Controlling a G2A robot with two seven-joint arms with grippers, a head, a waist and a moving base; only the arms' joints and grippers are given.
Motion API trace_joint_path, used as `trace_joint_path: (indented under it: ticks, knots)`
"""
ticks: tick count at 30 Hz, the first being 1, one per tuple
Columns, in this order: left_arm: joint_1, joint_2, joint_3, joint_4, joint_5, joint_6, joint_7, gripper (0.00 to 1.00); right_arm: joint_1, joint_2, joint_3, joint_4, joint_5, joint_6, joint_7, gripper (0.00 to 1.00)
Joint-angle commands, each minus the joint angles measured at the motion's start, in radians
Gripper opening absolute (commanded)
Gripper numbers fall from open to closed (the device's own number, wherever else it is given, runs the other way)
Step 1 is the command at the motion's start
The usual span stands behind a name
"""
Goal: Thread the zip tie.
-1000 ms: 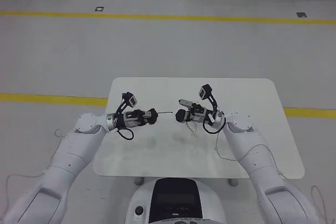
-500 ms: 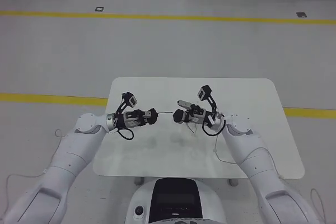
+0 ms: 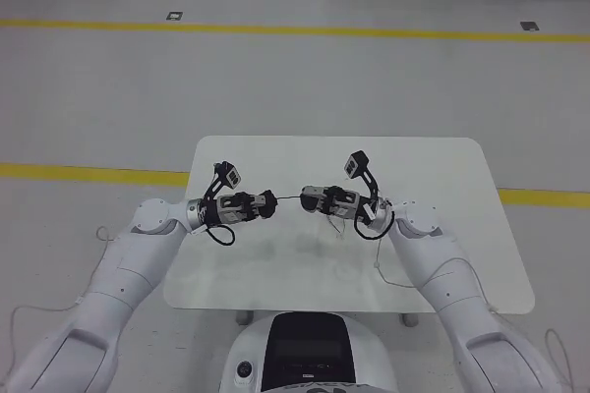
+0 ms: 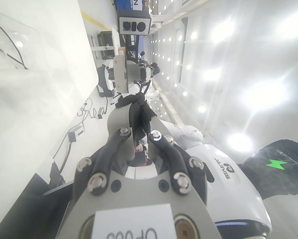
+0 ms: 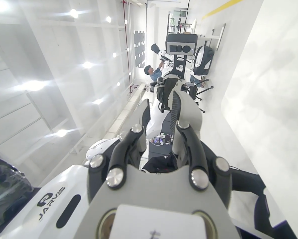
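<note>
A white rectangular surface (image 3: 442, 255) with rounded corners spreads beneath the left fingers (image 3: 266, 203) and the right fingers (image 3: 311, 199), reaching well past them on every side. It stands on a pale grey floor (image 3: 79, 88), where a yellow line (image 3: 59, 173) passes under it.

Label (image 4: 132, 222) on left hand (image 4: 138, 111); print seemingly cut off.

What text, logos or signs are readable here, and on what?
White body shell: maker's wordmark with logo, legible; a brand, so not quoted.
Black cover: green lightning-bolt sign, no words.
Left wrist label: upside down, cut by the edge; not readable whole.
Right wrist label: cut off, unreadable.
Table: none.
</note>
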Motion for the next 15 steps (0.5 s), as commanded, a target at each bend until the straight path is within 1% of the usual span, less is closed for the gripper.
trace_joint_path:
  ticks: [1, 4, 5, 8, 13, 14, 15]
  knots:
    - [0.0, 0.0, 0.0, 0.0, 0.0, 0.0, 0.0, 0.0, 0.001, 0.001, -0.003, 0.002, 0.003, -0.001, 0.0, 0.13]
    - [0.0, 0.0, 0.0, 0.0, 0.0, 0.0, 0.0, 0.0, 0.003, 0.003, -0.008, 0.004, 0.007, -0.001, 0.0, 0.06]
    - [0.0, 0.0, 0.0, 0.0, 0.0, 0.0, 0.0, 0.0, 0.004, 0.003, -0.011, 0.005, 0.008, -0.001, 0.0, 0.06]
    - [0.0, 0.0, 0.0, 0.0, 0.0, 0.0, 0.0, 0.0, 0.007, 0.005, -0.016, 0.006, 0.01, -0.003, 0.004, 0.13]
    - [0.0, 0.0, 0.0, 0.0, 0.0, 0.0, 0.0, 0.0, 0.009, 0.008, -0.024, 0.007, 0.015, -0.006, 0.01, 0.15]
    - [0.0, 0.0, 0.0, 0.0, 0.0, 0.0, 0.0, 0.0, 0.009, 0.008, -0.025, 0.007, 0.016, -0.007, 0.01, 0.18]
    - [0.0, 0.0, 0.0, 0.0, 0.0, 0.0, 0.0, 0.0, 0.009, 0.009, -0.026, 0.006, 0.017, -0.008, 0.011, 0.18]
